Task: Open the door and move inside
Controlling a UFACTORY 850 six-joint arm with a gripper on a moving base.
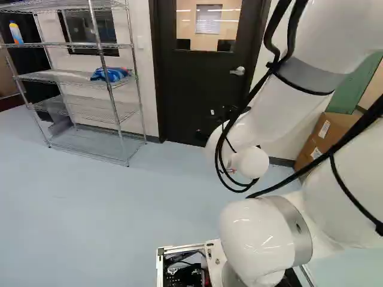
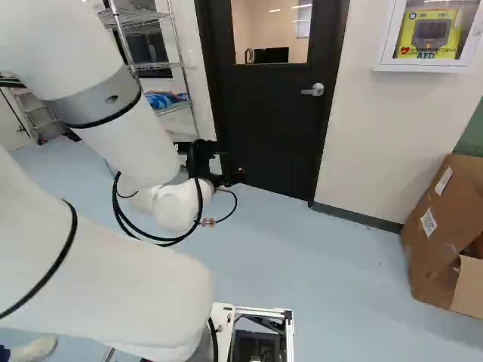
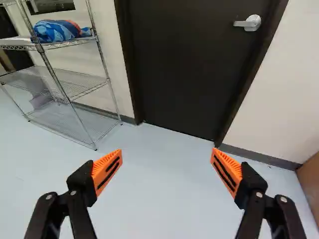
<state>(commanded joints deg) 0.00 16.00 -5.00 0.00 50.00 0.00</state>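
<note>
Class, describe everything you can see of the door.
The smooth, near-black door, seemingly painted, stands shut in a dark frame, its foot at the floor. Its upper part has a window showing a sheet. A silvery, metal-looking lever handle sits near its right edge in the right base view; nothing visible touches it.

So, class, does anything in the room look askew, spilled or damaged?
The cardboard box at the right of the right base view looks untidy: a flap stands open. Nothing else stands out.
</note>
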